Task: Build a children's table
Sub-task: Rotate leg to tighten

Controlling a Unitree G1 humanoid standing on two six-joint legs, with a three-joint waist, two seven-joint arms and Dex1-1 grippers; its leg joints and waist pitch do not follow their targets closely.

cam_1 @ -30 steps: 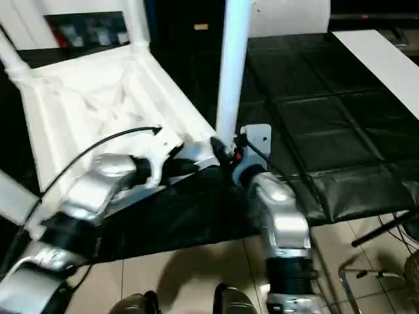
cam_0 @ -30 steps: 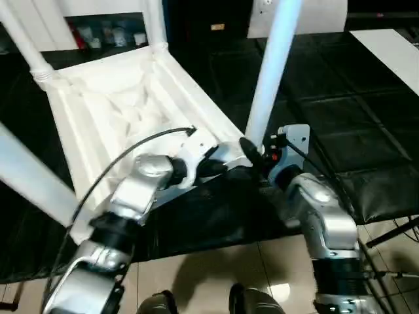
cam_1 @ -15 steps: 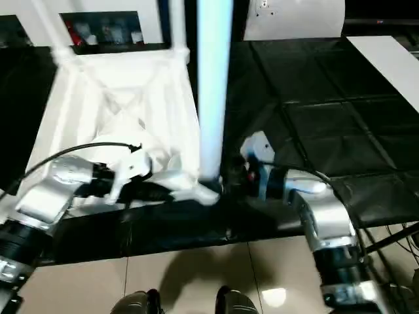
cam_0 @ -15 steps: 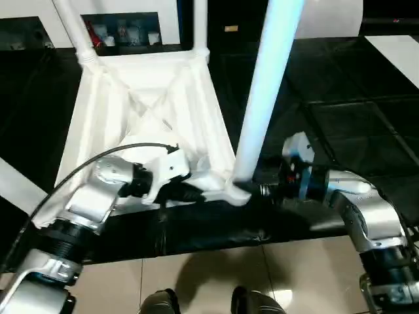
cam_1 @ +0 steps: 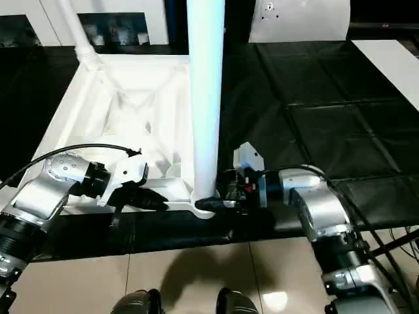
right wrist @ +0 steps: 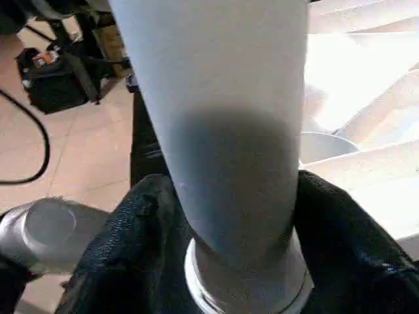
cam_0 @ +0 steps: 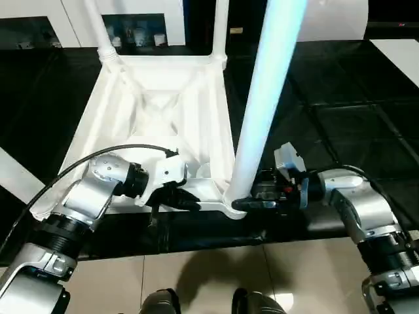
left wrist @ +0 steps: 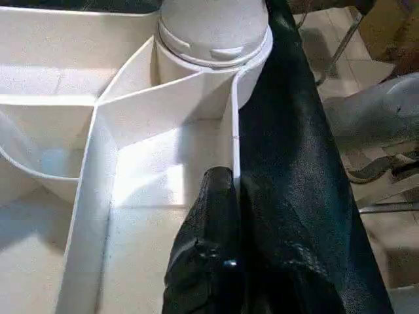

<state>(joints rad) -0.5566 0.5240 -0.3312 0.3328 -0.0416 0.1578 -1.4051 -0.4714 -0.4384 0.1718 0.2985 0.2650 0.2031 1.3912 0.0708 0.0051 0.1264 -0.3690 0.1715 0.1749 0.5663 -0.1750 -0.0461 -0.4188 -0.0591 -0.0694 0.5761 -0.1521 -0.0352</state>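
The white table top (cam_0: 163,111) lies upside down, ribbed underside up, on a black-covered bench. Two white legs (cam_0: 101,33) stand in its far corners, and another leg (cam_0: 13,176) crosses the left edge. The near-right leg (cam_0: 262,98) rises from its corner socket (left wrist: 213,39). My left gripper (cam_0: 186,199) is shut on the top's near rim, one black finger (left wrist: 216,196) against the rim wall. My right gripper (cam_0: 245,204) is shut on that leg's base, with a finger (right wrist: 131,229) on either side of the leg (right wrist: 229,131).
The black bench surface (cam_0: 340,98) stretches to the right. A white cabinet with glass-fronted compartments (cam_0: 137,33) stands behind, and a white panel (cam_0: 334,19) at the far right. Tiled floor (cam_0: 203,275) and my feet (cam_0: 160,302) are below the bench's front edge.
The whole view has shifted, so the table top now sits squarer. My right forearm has swung out to the right, its gripper low on the leg's base. The left gripper stays on the rim.
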